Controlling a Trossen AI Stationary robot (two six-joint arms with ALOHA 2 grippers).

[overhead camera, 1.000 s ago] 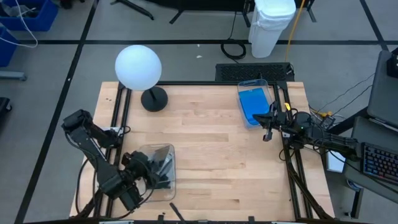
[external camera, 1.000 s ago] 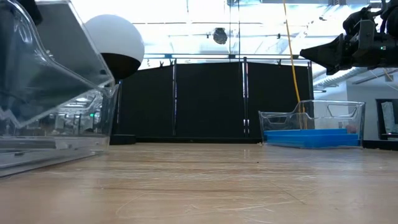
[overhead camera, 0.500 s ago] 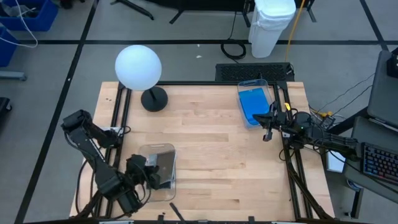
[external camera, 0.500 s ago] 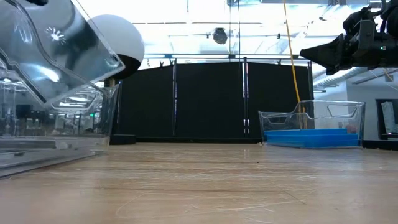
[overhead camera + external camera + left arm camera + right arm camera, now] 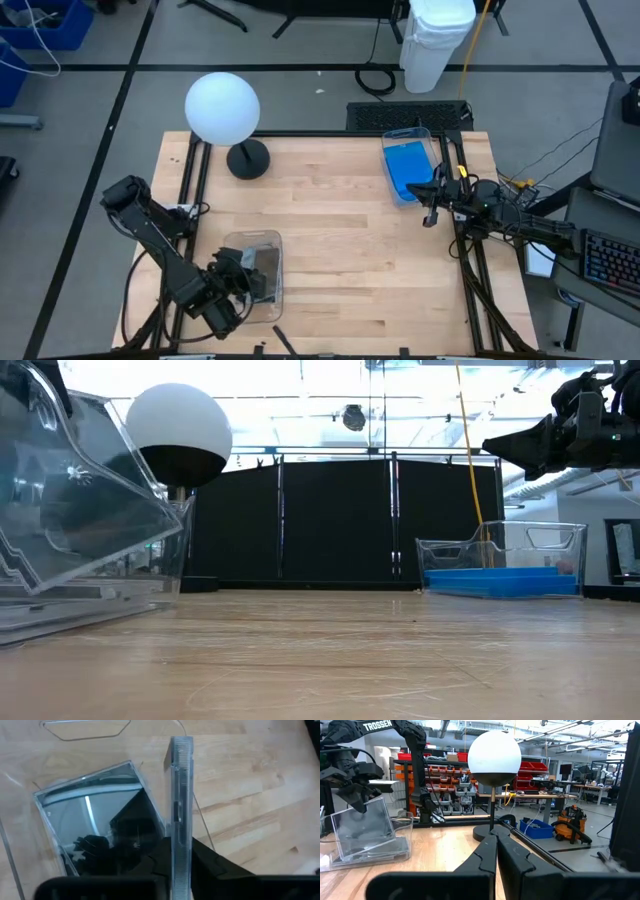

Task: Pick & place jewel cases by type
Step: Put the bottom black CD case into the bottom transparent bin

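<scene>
My left gripper (image 5: 232,283) is over the clear bin (image 5: 268,248) near the table's near-left corner, shut on a dark grey jewel case with a clear cover (image 5: 85,500). The left wrist view shows that case edge-on (image 5: 181,795). Another dark case (image 5: 95,815) lies flat in the bin below it. The blue jewel cases (image 5: 407,165) lie stacked flat in a second clear bin (image 5: 560,538) at the far right. My right gripper (image 5: 431,212) hangs shut in the air beside that bin, touching nothing. My left gripper pinches the jewel case between its two fingers at one edge (image 5: 180,851); the case runs straight out from between them. The fingers come from above, slanting down into the bin. The case is tilted (image 5: 362,827), its lower edge down inside the bin walls; whether it touches the stack I cannot tell.
A white globe lamp (image 5: 222,105) on a black base (image 5: 248,158) stands at the far left of the table. Bare wood (image 5: 340,260) stretches between the two bins. Black frame rails (image 5: 466,265) run along the table's left and right sides.
My left gripper has moved a little toward the table's near edge over the clear bin, still shut on the case. The held case first tipped up higher, then came down lower into the bin. The right arm has kept still.
</scene>
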